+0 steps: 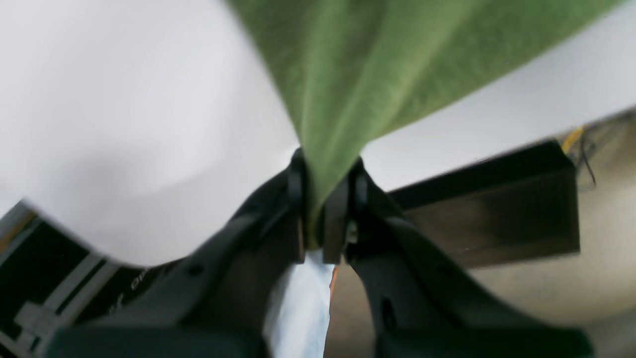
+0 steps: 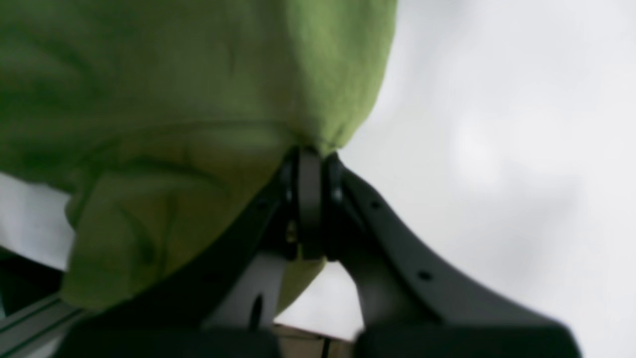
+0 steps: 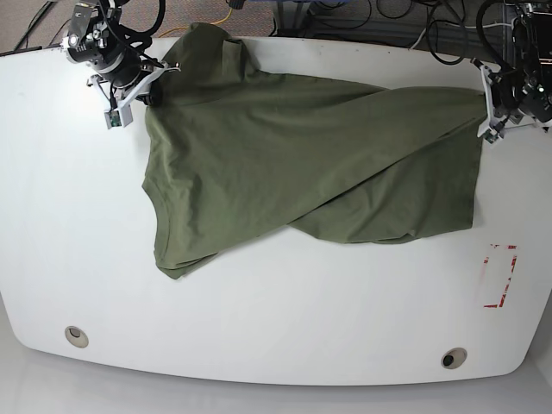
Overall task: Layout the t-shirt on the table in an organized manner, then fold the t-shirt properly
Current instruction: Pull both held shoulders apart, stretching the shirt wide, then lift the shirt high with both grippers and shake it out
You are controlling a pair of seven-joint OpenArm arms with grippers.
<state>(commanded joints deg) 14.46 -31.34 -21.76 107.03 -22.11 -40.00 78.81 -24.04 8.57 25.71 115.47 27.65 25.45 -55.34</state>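
Across the white table [image 3: 276, 310], which fills almost the whole base view, the t-shirt [image 3: 293, 164] lies spread over the far half, reaching from near the far-left corner to the far-right edge. Its cloth is not flat: one layer is folded diagonally over another, with a long fold edge running from the upper right down toward the lower left, and a loose corner hangs toward the near side at the left. A sleeve or shoulder part bunches up at the far left, close to the table's edge.

On the near-right part of the table sits a red tape rectangle [image 3: 500, 276], well apart from the shirt. Two round holes [image 3: 76, 335] lie near the front edge, one at each side.

Each arm grips one end of the shirt. The right gripper [image 2: 310, 159], at the left of the base view, has its fingers pressed together on a bunched fold of green cloth, which swells above and to the left of them in the right wrist view. The left gripper [image 1: 325, 169], at the right of the base view, pinches a narrow gathered fold of the shirt between its fingers, the cloth fanning out beyond them over the white surface. Both wrist views are blurred.
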